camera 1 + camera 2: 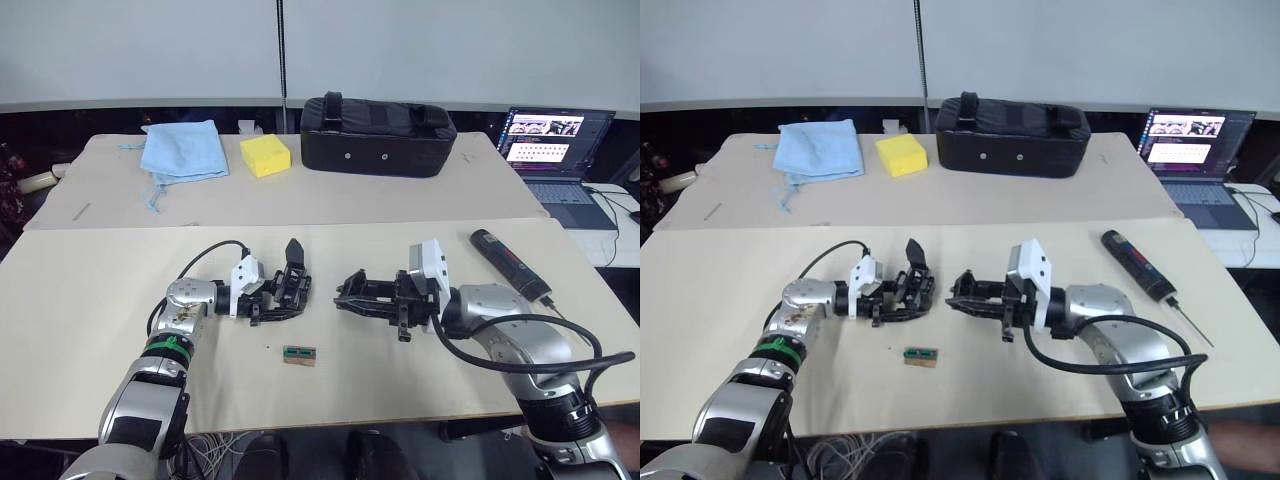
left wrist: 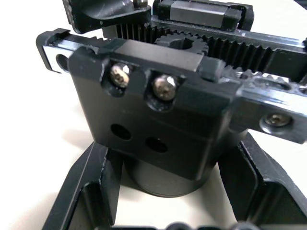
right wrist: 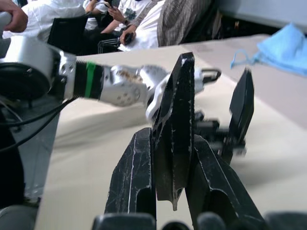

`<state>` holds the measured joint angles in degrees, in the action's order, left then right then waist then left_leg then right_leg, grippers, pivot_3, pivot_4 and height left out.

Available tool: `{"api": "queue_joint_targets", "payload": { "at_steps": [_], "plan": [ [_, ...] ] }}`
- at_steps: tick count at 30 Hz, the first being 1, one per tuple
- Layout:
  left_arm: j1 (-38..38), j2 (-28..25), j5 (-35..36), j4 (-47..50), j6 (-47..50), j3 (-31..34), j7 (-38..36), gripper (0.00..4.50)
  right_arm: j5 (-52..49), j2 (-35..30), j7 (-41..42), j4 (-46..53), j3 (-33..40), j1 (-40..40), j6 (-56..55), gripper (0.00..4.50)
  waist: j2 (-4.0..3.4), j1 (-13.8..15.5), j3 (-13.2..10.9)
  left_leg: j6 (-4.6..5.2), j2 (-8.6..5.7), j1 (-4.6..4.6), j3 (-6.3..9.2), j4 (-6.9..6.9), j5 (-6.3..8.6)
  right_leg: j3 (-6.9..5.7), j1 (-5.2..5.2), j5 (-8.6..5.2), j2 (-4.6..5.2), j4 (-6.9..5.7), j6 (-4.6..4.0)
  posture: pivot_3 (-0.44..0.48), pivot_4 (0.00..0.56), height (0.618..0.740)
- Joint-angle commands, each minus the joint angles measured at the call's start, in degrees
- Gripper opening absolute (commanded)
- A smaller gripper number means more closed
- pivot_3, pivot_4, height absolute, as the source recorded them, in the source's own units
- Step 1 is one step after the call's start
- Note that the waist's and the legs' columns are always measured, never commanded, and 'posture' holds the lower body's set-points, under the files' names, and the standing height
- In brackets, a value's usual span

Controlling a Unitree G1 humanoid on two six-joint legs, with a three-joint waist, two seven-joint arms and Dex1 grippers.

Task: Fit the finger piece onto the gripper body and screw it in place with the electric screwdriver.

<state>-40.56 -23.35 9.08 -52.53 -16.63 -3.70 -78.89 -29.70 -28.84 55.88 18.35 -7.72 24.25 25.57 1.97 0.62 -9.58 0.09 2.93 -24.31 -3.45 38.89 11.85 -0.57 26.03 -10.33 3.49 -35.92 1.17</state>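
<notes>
Left gripper (image 1: 285, 300) closed around the gripper body (image 2: 158, 115), both sitting low on the worktop (image 1: 90, 300) in its near half, left of the middle. Left wrist view: the two black fingers flank the round base of the body, its toothed rack and silver screws facing up toward the camera. One black finger already stands upright on the far side of the body.

Right gripper (image 1: 965, 292) clamped on the finger piece (image 3: 175, 139); right wrist view shows the flat wedge pinched edge-on between the two pads, pointed tip upward. It sits just right of the body, with a small gap between them, tip pointing up.

Electric screwdriver (image 1: 508, 264) lies untouched near the worktop's right edge, bit pointing toward the near right corner, well apart from both hands. Small green-topped block (image 1: 299, 355) lies near the front edge, below the gap.

Step in hand, as judged: mating the wedge to the body's open carriage. To do it well, the left hand should keep the body steady and level, while the right brings the piece in slow and square so its holes meet the threaded holes. Skew likely jams it; screwdriver only after seating
</notes>
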Motion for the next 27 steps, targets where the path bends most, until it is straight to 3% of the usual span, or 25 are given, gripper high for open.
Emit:
{"api": "queue_joint_targets", "payload": {
  "at_steps": [1,10,27],
  "plan": [
    [0.34,1.35,0.43,3.38,1.11,-0.05,1.02,2.33,2.05,2.87,-2.02,-1.27,-1.73,4.11,-1.44,0.43,0.00,0.15,0.00,0.00,0.00,0.00,0.01,0.01,0.00,0.00,0.00,0.00,0.00,-0.01,0.00,0.000,0.150,0.740],
    [1.51,1.89,-1.16,8.11,5.00,-1.59,3.47,2.33,9.45,11.43,-4.93,-11.54,-7.35,10.50,-4.87,0.43,0.00,0.30,0.00,0.00,-0.04,-0.08,0.02,0.05,0.00,-0.02,0.00,0.08,0.02,0.00,-0.12,0.000,0.150,0.740],
    [3.96,1.44,-2.49,10.88,7.46,-2.60,6.17,2.33,15.09,16.28,-3.83,-21.56,-9.77,11.27,-9.40,0.43,-0.02,0.00,0.01,0.01,-0.03,-0.02,0.02,0.04,-0.01,-0.01,-0.01,0.08,0.01,-0.06,-0.11,0.000,0.150,0.740]
  ]
}}
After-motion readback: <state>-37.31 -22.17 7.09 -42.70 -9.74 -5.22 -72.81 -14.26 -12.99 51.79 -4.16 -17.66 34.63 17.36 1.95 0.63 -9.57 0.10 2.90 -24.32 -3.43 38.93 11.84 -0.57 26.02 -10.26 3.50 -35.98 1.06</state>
